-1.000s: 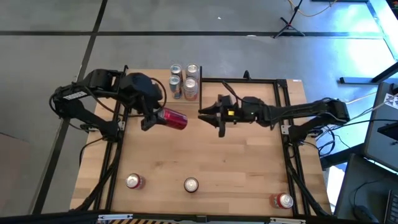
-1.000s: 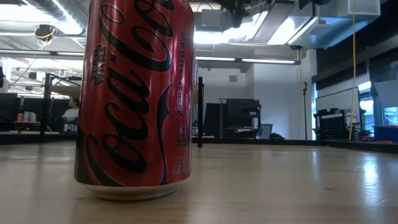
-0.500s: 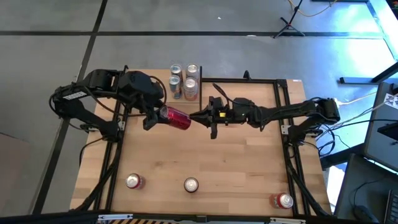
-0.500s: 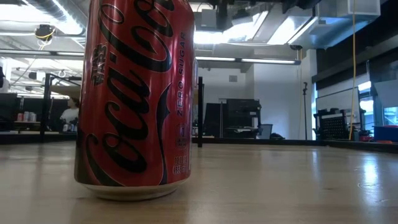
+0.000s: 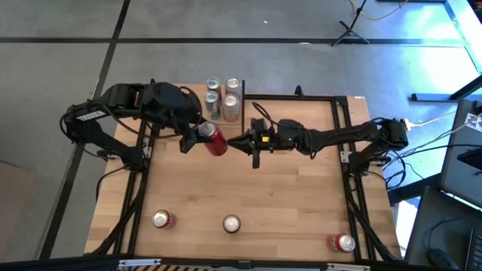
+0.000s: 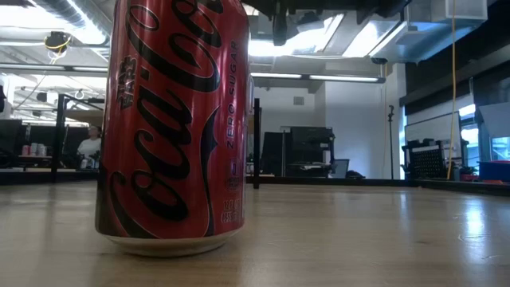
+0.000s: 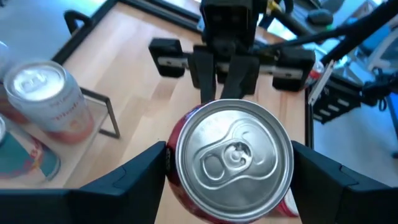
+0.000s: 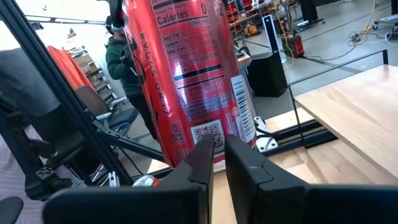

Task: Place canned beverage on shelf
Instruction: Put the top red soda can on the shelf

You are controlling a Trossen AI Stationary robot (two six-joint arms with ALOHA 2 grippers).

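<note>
one red can (image 5: 212,139), silver top and white nutrition label showing, is hanging above the desk (image 5: 248,196) beside the shelf (image 5: 224,98), clamped in the left pincer (image 5: 193,137); the right pincer (image 5: 242,142), fingers nearly together, is touching its base.
</note>
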